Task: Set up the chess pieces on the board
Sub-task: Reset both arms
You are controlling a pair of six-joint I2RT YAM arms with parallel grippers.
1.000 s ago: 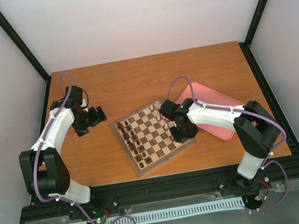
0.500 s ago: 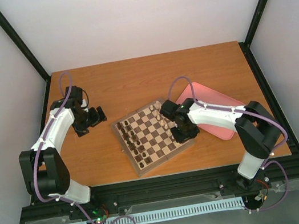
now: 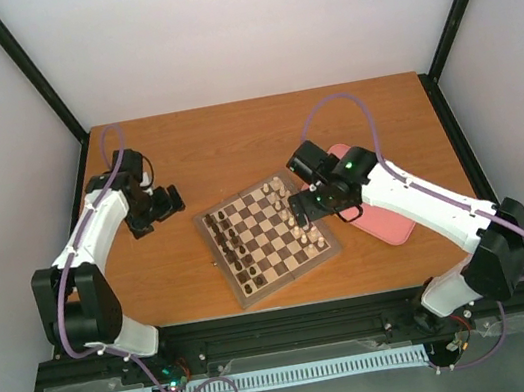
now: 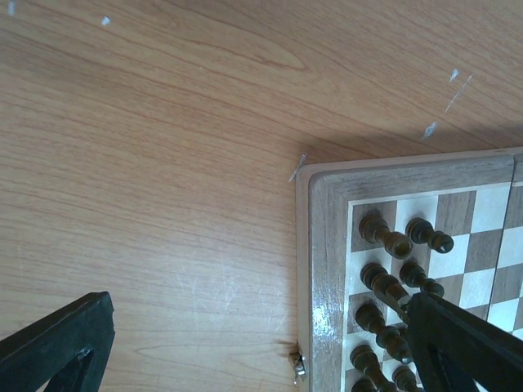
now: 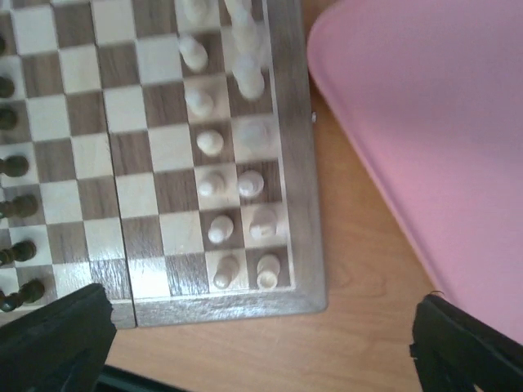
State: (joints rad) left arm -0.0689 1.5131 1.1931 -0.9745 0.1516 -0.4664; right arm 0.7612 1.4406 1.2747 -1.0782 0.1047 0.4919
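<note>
The board (image 3: 268, 241) lies slanted mid-table. Pale chess pieces (image 3: 306, 239) stand along its right side. In the right wrist view these chess pieces (image 5: 211, 184) stand in two columns by the board's (image 5: 290, 204) right border, one per square. My right gripper (image 3: 309, 206) hovers over the board's right edge, seen from its wrist (image 5: 261, 343) open and empty above the board's near corner. My left gripper (image 3: 168, 203) rests left of the board, open (image 4: 261, 351) with nothing between its fingers, over the wood beside the board's (image 4: 323, 245) corner.
Dark brown pieces (image 3: 232, 252) fill the board's left side and show in the left wrist view (image 4: 391, 282). A pink tray (image 3: 388, 219) lies right of the board, partly under the right arm, and is bare in the right wrist view (image 5: 425, 122). Black frame posts edge the table.
My right gripper has opened and lifted back from the pale rows toward the tray, its elbow swinging out to the right. The left arm has not moved.
</note>
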